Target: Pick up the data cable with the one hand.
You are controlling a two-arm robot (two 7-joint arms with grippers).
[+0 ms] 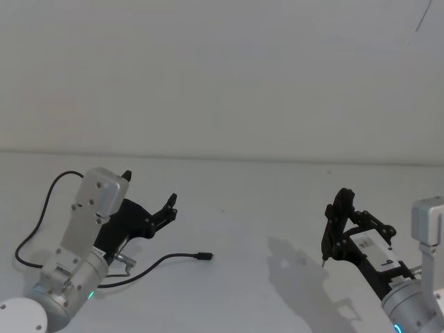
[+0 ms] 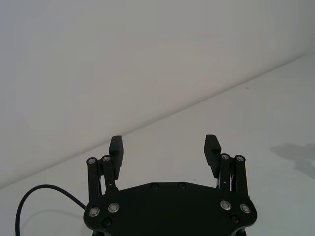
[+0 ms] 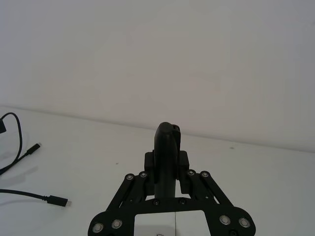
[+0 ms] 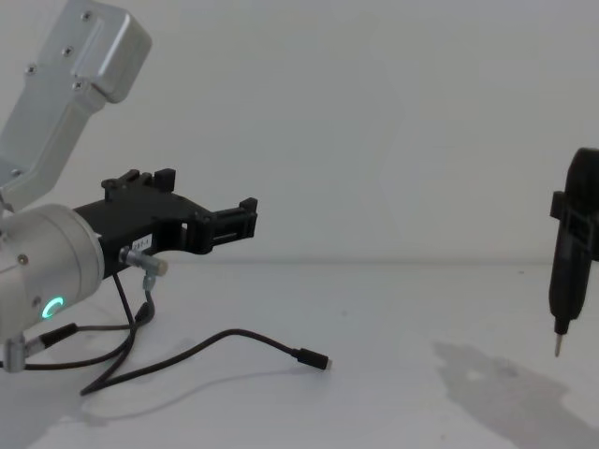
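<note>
The data cable [image 1: 163, 260] lies slack on the white table, a thin black line ending in a small plug [image 4: 314, 358]. It loops back to the left under my left arm. My left gripper [image 1: 149, 187] hangs above the cable, open and empty, its two pads [image 2: 116, 147] wide apart; from the side, the left gripper [image 4: 206, 198] sits well above the table. A stretch of the cable [image 2: 29, 196] shows below it. My right gripper [image 3: 167, 164] is off to the right, shut on a black pen-like tool [image 4: 571, 262] that points down.
A short grey wire with a metal elbow [image 4: 148, 281] hangs from my left wrist. The tool's metal tip [image 1: 324, 262] hovers over the table, casting a shadow [image 1: 298, 260]. A plain white wall stands behind the table's far edge.
</note>
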